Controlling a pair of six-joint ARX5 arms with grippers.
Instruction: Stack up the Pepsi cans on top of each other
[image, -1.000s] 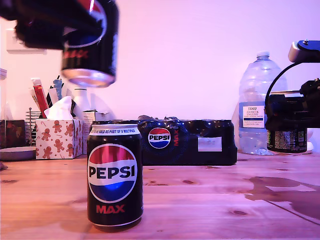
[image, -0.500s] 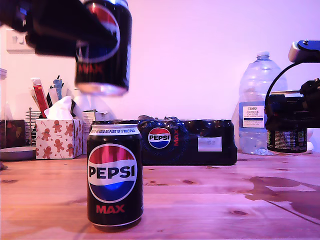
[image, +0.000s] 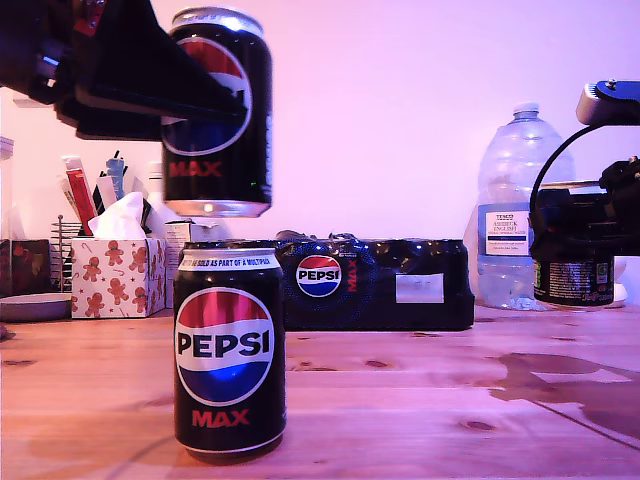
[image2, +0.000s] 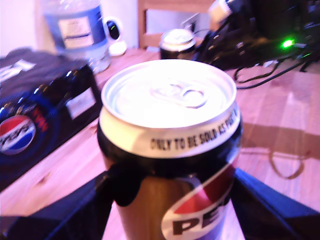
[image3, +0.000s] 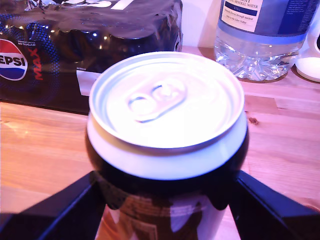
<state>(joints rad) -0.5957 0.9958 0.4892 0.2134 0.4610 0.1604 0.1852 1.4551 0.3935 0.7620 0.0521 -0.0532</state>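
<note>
My first gripper (image: 150, 95) clamps a can (image: 220, 110) just above the desk can (image: 230, 350); centre rims, lower straight. My second gripper (image: 575, 240) grips another can (image: 573, 280).

My first hand (image: 165, 100) holds a Pepsi can (image: 220, 110) just above the standing can (image: 230, 350).
</note>
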